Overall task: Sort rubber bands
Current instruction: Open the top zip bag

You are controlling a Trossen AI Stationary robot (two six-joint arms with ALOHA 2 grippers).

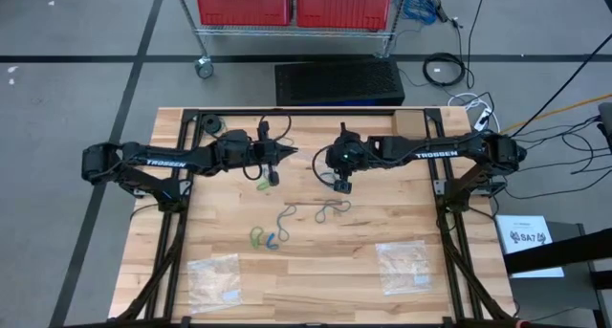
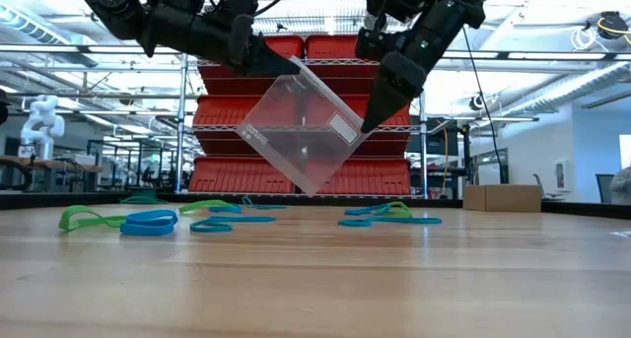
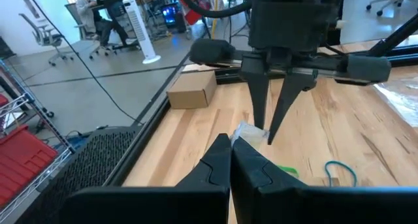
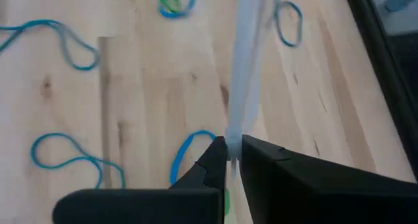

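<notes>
A clear plastic bag [image 2: 301, 121] hangs tilted above the table between my two grippers. My left gripper [image 2: 284, 68] is shut on its upper corner, and my right gripper [image 2: 367, 127] is shut on its opposite side. Blue and green rubber bands [image 2: 148, 221] lie loose on the wooden table, with more near the middle [image 2: 389, 216]. In the high view they lie below the grippers as a green and blue cluster [image 1: 264, 238] and grey loops [image 1: 325, 209]. The right wrist view shows blue bands [image 4: 62, 155] on the wood under the bag. My left gripper pinches the bag's upper corner [image 3: 243, 131] between its two fingers, coming nearly level from the table's left. The bag hangs below and beyond the fingertips, clear of the table. My right gripper pinches the bag's edge [image 4: 234, 136] between its two fingers, slanting down from the table's right. The plastic runs on past the fingertips as a thin strip seen edge-on, and its lowest corner [image 2: 314, 190] stays above the wood.
Two more clear bags lie flat near the table's near edge, one at the left [image 1: 212, 275] and one at the right [image 1: 402, 266]. A rack of red bins [image 1: 292, 5] stands beyond the far edge. A white sheet [image 1: 526, 237] lies off the table's right side.
</notes>
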